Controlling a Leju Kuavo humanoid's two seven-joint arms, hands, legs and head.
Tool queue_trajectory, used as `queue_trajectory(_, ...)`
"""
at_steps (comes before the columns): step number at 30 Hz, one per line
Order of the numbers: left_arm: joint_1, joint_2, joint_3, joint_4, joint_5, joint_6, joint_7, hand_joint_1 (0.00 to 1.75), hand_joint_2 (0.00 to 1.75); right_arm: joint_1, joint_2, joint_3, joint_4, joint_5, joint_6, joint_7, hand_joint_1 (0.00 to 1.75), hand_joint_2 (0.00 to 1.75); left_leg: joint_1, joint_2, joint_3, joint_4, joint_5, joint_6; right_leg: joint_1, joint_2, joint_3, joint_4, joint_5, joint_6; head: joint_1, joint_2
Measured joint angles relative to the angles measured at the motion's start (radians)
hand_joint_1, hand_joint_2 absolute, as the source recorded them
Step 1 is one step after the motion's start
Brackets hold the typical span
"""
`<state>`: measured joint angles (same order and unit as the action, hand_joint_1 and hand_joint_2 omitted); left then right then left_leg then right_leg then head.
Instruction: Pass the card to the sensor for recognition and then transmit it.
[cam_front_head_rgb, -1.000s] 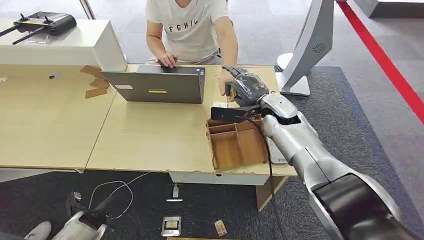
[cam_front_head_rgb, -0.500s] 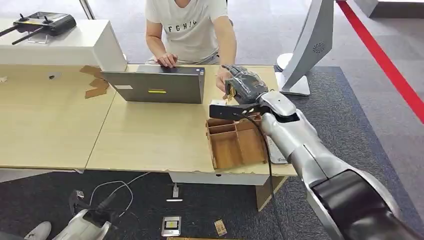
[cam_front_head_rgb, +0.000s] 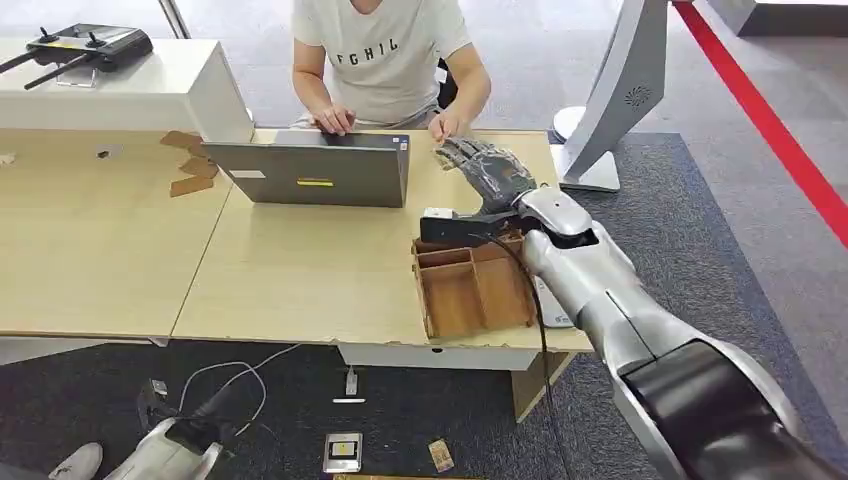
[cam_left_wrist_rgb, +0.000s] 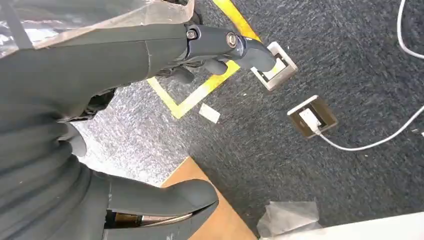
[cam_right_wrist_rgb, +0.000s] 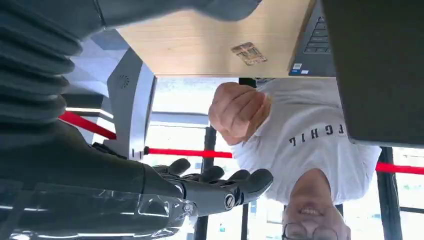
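Now your right hand (cam_front_head_rgb: 487, 167) hovers empty, fingers spread, near the table's (cam_front_head_rgb: 300, 270) far edge; left hand (cam_left_wrist_rgb: 165, 55) empty, fingers loosely apart.

The card has left the robot's right hand (cam_front_head_rgb: 487, 168), now open-fingered, and the person's hand (cam_front_head_rgb: 447, 125) has drawn back closed.

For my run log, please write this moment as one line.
right hand: open, empty, over table near laptop | person's hand: closed fist, beside it | left hand: hanging, empty
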<state>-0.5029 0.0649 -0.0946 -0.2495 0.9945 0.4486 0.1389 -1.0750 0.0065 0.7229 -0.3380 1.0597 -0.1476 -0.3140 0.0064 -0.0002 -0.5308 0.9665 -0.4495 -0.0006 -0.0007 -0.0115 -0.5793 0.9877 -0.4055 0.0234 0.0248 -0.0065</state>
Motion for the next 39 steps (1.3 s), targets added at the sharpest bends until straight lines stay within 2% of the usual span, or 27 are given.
queue_trajectory(8, 0.0, 0.013, 0.0, 0.001, 0.006, -0.014, 0.013, 0.0, 1.75, -0.011, -0.02, 0.0, 0.0, 0.026, 0.032, 0.002, 0.0, 0.0, 0.0, 0.0, 0.0, 0.0, 0.0, 0.0, 0.0, 0.0, 0.0, 0.0, 0.0, 0.0, 0.0, 0.0)
queue_trajectory(16, 0.004, 0.029, 0.0, 0.006, 0.025, -0.028, -0.006, 0.0, 1.75, -0.042, -0.059, -0.005, -0.006, 0.016, 0.106, 0.01, 0.0, 0.0, 0.0, 0.0, 0.0, 0.0, 0.0, 0.0, 0.0, 0.0, 0.0, 0.0, 0.0, 0.0, 0.0, 0.0)
queue_trajectory(25, 0.03, 0.059, 0.005, 0.008, 0.05, -0.056, -0.026, 0.0, 1.75, -0.04, -0.116, -0.036, -0.073, -0.045, 0.141, -0.059, 0.0, 0.0, 0.0, 0.0, -0.001, 0.0, 0.0, 0.0, 0.0, 0.0, -0.001, 0.0, 0.0, 0.0, -0.001, 0.0)
queue_trajectory(29, 0.048, 0.076, 0.008, 0.008, 0.053, -0.073, -0.039, 0.0, 1.75, 0.004, -0.143, -0.067, -0.156, -0.119, 0.166, -0.106, 0.0, 0.0, 0.0, 0.0, -0.001, 0.0, 0.0, 0.0, 0.0, 0.0, -0.001, 0.0, 0.0, 0.0, -0.001, 0.0)
queue_trajectory(31, 0.054, 0.084, 0.01, 0.008, 0.053, -0.082, -0.044, 0.0, 1.75, 0.03, -0.161, -0.078, -0.205, -0.153, 0.211, -0.132, 0.0, 0.0, 0.0, 0.0, 0.0, 0.0, 0.0, 0.0, 0.0, 0.0, 0.0, 0.0, 0.0, 0.0, 0.0, 0.0)
queue_trajectory(34, 0.066, 0.097, 0.011, 0.009, 0.056, -0.091, -0.044, 0.0, 1.75, 0.068, -0.189, -0.087, -0.293, -0.195, 0.287, -0.134, 0.0, 0.0, 0.0, 0.0, 0.0, 0.0, 0.0, 0.0, 0.0, 0.0, 0.0, 0.0, 0.0, 0.0, 0.0, 0.0)
queue_trajectory(36, 0.073, 0.104, 0.012, 0.009, 0.065, -0.102, -0.043, 0.0, 1.75, 0.082, -0.211, -0.094, -0.348, -0.229, 0.35, -0.114, 0.0, 0.0, 0.0, 0.0, -0.001, 0.0, 0.0, 0.0, 0.0, 0.0, 0.0, 0.0, 0.0, 0.0, 0.0, 0.0)
queue_trajectory(39, 0.085, 0.116, 0.015, 0.009, 0.068, -0.106, -0.04, 0.0, 1.75, 0.093, -0.237, -0.101, -0.422, -0.251, 0.389, -0.096, 0.0, 0.0, 0.0, 0.0, -0.001, 0.0, 0.0, 0.0, 0.0, 0.0, 0.0, 0.0, 0.0, 0.0, 0.0, 0.0)
